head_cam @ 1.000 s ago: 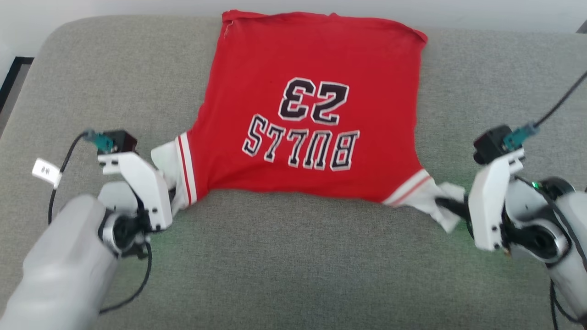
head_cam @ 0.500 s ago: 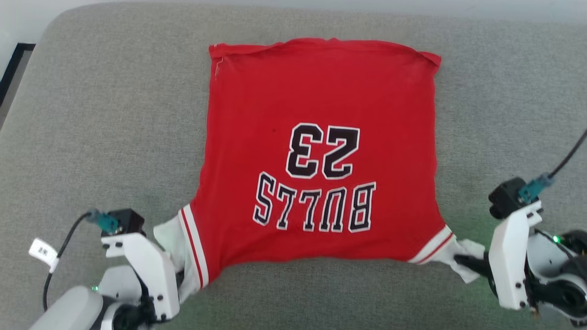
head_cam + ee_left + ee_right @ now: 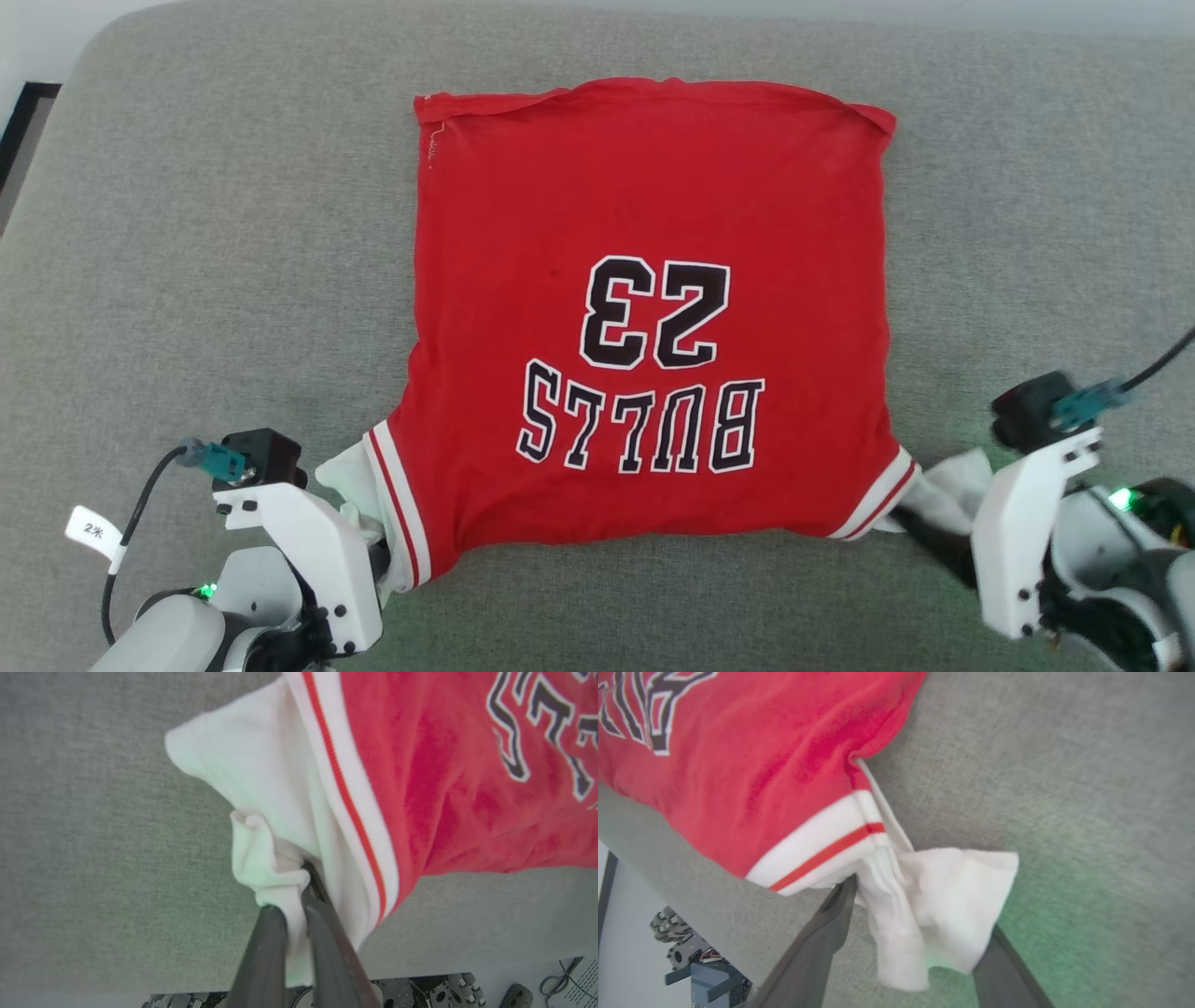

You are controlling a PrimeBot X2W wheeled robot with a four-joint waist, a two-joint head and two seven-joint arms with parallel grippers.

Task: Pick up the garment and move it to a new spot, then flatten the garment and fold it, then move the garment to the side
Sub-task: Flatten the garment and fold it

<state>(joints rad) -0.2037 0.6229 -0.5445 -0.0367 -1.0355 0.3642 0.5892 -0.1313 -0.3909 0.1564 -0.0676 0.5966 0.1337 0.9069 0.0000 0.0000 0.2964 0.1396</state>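
On a grey cushion (image 3: 187, 280), the garment (image 3: 644, 308), a red jersey lettered "BULLS" and "23" in black with white outlines, lies spread flat, its print upside down in the head view and its hem toward the far side. The left gripper (image 3: 292, 891) is clamped on the bunched white sleeve (image 3: 261, 812) at the jersey's near left corner, just outside the red-and-white striped trim (image 3: 345, 798). At the near right corner, the right gripper (image 3: 920, 910) has its two dark fingers spread wide, with the other sleeve (image 3: 957, 891) lying loose between them, pinched by neither. Both sleeves sit near the cushion's front edge.
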